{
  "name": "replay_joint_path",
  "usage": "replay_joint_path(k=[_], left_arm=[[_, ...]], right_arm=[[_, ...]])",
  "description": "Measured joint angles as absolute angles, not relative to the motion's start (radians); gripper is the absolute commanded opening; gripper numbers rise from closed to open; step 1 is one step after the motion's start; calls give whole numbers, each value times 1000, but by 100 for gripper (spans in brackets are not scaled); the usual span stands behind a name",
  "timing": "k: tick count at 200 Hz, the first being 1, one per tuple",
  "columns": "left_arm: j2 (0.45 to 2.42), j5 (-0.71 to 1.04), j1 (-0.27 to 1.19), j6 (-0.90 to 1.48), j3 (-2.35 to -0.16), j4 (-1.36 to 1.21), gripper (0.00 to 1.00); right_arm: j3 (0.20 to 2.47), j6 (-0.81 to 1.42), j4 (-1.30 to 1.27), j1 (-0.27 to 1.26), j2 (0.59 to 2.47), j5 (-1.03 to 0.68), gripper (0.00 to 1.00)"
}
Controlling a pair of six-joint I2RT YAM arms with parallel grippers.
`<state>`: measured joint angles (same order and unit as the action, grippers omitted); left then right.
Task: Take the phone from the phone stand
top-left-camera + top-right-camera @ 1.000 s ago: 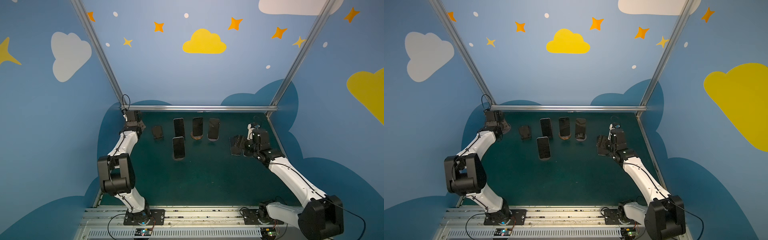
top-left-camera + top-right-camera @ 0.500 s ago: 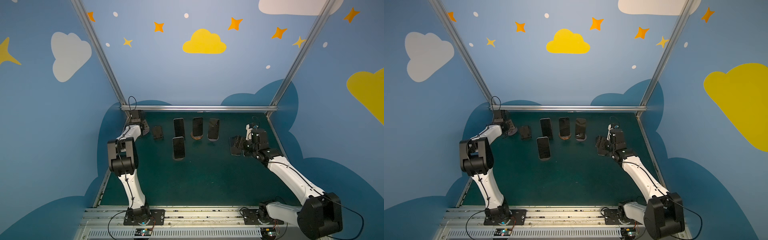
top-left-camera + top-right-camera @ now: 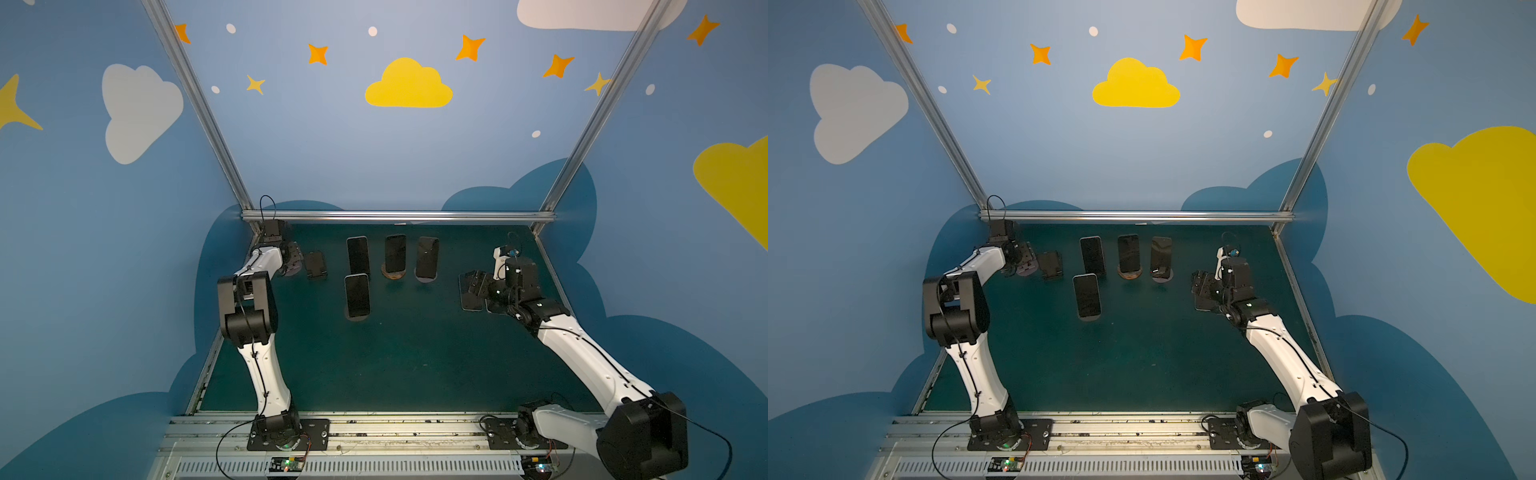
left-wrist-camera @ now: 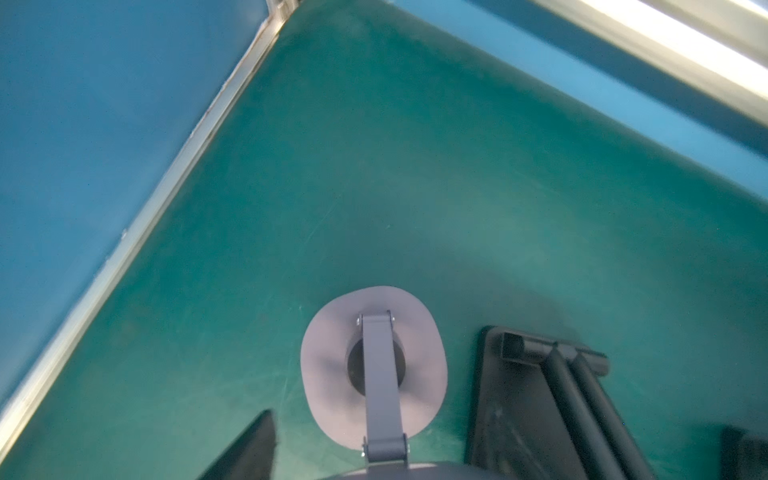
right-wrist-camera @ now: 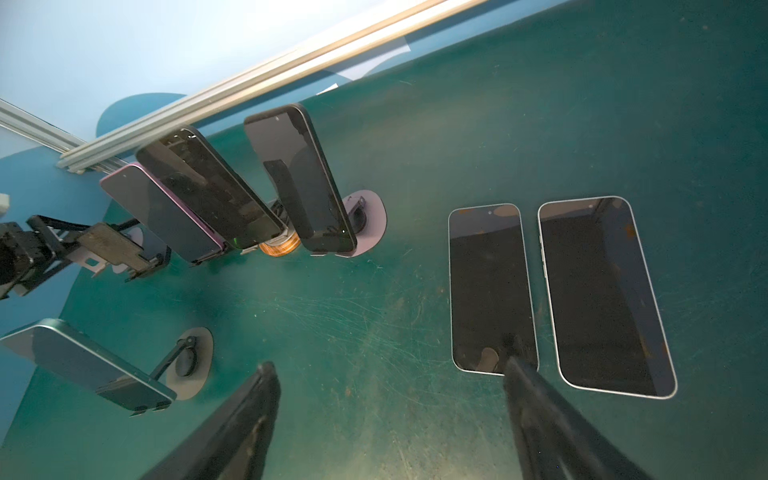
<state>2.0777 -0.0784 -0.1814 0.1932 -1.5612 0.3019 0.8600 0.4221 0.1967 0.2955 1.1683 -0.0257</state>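
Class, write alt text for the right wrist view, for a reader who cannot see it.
A phone and a larger phone lie flat side by side on a green mat; the open, empty pincer hovers by them, one finger overlapping the smaller phone's end. Farther off, four more phones lean on stands.

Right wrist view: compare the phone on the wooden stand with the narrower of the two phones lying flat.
The stand phone is propped at a tilt on the wooden stand; the narrower flat phone lies screen-up on the mat. The stand phone sits between the purple-edged phone and the phone on the grey disc, both propped; the narrower flat phone lies beside a wider flat phone. Both screens are dark.
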Motion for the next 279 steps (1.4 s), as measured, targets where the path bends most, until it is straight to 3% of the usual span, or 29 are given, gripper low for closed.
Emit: replay_joint_path(k=[29,92,129,145,178,226,279], left_arm=[[2015,-110,-183,249,-1545,342,100],[1591,-289,-184,442,-1530,406,100],[1142,-148,-182,648,-1137,183,100],[1037,-84,-152,720,-1024,141,100],[1016,39,-99,782,-997,146,100],[913,99,-83,829,-916,108,100],[1027,262,-19,852,-908,106,100]], right_arm=[[859,408,192,295,1143,-43,86],[857,418,189,299,1103,-93,85],[856,495,182,348,1104,-146,85],[852,547,169,398,1105,-175,85],[852,617,194,542,1106,-115,86],[854,704,248,751,1037,157,87],[999,629,249,1010,1157,466,87]])
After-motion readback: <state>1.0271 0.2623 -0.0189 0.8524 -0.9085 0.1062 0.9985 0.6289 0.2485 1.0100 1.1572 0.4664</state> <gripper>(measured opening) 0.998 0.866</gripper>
